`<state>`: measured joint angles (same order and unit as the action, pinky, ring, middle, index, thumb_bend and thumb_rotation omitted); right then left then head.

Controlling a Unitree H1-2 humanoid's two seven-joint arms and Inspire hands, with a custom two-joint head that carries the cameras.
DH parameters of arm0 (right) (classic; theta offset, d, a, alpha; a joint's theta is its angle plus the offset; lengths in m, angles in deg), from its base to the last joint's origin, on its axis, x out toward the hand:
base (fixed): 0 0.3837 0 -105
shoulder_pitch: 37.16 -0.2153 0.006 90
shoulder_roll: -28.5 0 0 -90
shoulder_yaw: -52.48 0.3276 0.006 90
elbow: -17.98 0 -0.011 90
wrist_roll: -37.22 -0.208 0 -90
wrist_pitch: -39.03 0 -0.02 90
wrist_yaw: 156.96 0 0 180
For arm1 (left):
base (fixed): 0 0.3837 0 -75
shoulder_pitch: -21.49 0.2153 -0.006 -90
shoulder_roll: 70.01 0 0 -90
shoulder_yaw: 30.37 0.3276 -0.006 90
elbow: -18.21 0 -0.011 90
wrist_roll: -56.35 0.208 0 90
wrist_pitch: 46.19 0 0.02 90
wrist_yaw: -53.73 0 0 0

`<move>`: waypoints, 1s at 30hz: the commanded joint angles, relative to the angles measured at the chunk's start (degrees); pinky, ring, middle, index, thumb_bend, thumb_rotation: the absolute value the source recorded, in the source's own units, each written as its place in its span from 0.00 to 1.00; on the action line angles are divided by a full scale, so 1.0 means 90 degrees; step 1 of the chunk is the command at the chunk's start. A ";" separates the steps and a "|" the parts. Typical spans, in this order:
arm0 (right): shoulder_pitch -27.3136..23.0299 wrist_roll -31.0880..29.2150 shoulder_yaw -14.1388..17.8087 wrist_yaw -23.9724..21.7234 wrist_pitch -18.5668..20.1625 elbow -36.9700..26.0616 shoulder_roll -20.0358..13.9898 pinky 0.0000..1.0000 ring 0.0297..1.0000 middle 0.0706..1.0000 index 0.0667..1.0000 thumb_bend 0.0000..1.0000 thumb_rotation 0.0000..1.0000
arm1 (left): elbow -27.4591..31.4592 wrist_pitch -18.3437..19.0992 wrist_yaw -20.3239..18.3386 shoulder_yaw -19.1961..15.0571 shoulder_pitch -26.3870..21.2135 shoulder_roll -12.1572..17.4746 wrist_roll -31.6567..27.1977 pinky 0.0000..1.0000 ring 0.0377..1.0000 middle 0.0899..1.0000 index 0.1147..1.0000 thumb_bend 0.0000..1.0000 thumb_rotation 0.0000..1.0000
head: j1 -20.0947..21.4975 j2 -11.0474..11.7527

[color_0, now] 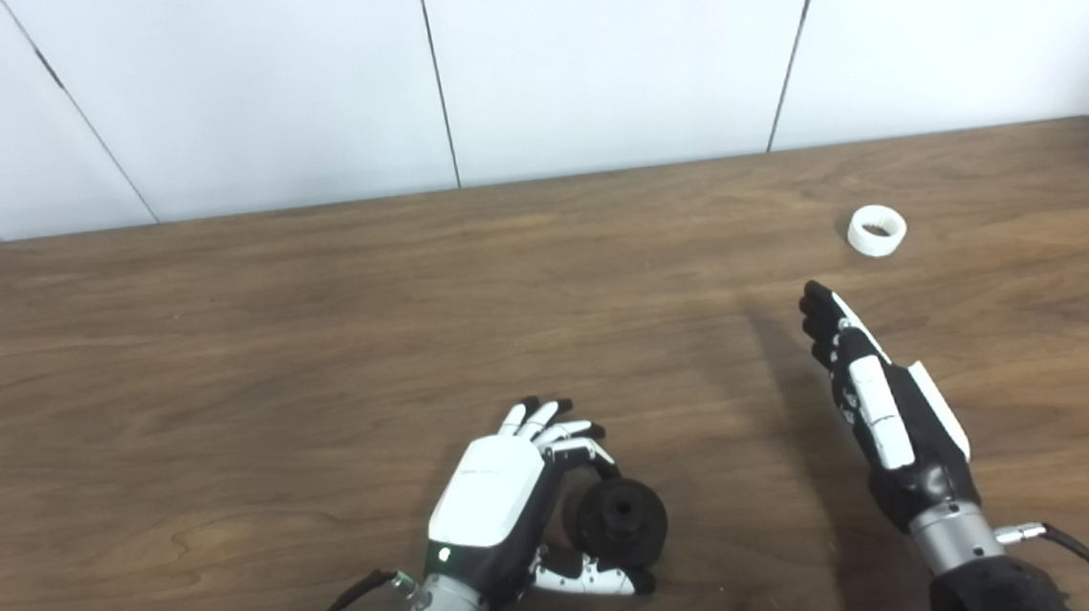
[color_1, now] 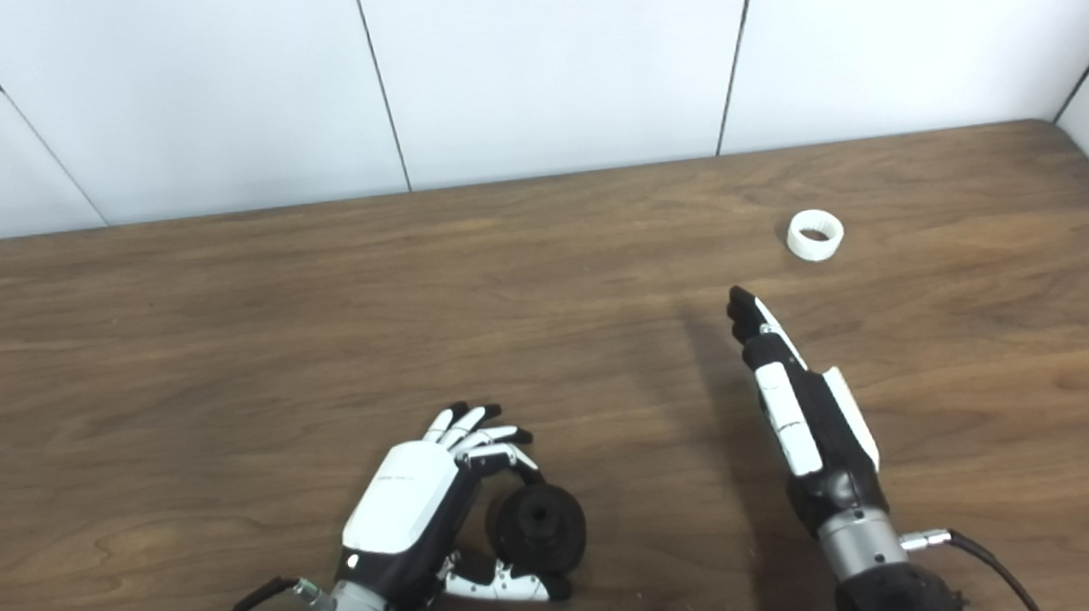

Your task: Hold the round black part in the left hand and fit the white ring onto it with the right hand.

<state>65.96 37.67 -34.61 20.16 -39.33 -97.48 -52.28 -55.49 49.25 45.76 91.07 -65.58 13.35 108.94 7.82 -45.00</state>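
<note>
The round black part (color_0: 620, 523) sits low on the wooden table (color_0: 317, 341), near the front edge, its central hole facing up. My left hand (color_0: 505, 500) wraps it from the left, one curled finger on its far side and the thumb against its near side. The white ring (color_0: 877, 230) lies alone at the far right of the table. My right hand (color_0: 872, 398) is seen edge-on, its fingers straight and pointing toward the ring, open and holding nothing, its fingertips a short way in front of the ring.
White wall panels (color_0: 584, 53) rise behind the table's far edge. A cable (color_0: 1079, 546) trails from my right wrist, and another runs from my left wrist. Bare wood stretches across the table's left half and middle.
</note>
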 commanded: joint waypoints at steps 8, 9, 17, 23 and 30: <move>0.0588 0.0024 -0.0032 0.0083 0.0088 -0.0415 0.0142 1.00 0.98 0.95 0.94 0.61 1.00 | -0.0340 -0.0164 0.0074 0.0024 0.0025 0.0025 0.0293 1.00 0.95 0.80 0.41 0.52 0.05 | 0.0095 -0.0057; 0.0584 0.0010 -0.0023 0.0085 0.0120 -0.0438 0.0140 1.00 0.98 0.95 0.94 0.61 1.00 | -0.0354 -0.0178 0.0089 0.0020 0.0028 0.0021 0.0304 1.00 0.95 0.80 0.41 0.52 0.05 | 0.0121 -0.0066; 0.0386 0.0027 0.0164 0.0141 0.0055 -0.0532 0.0038 1.00 0.97 0.94 0.94 0.59 1.00 | -0.0499 -0.0279 0.0271 -0.0046 0.0073 0.0074 0.0297 1.00 0.95 0.80 0.41 0.52 0.05 | 0.0339 -0.0148; 0.0074 0.0117 0.0398 0.0074 0.0326 -0.0766 -0.0225 0.97 0.95 0.94 0.94 0.55 0.94 | -0.0543 -0.0307 0.0296 -0.0091 0.0111 0.0098 0.0278 1.00 0.94 0.79 0.41 0.52 0.05 | 0.0506 -0.0194; -0.0480 0.0436 0.0746 0.0062 0.0873 -0.0966 -0.0587 0.85 0.93 0.93 0.91 0.63 0.63 | -0.0596 -0.0333 0.0305 -0.0109 0.0131 0.0132 0.0325 1.00 0.94 0.79 0.41 0.53 0.06 | 0.0689 -0.0173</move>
<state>62.76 40.56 -28.56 20.61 -31.87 -103.79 -55.48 -59.07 45.78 49.42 89.87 -65.44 13.42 110.01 14.06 -46.49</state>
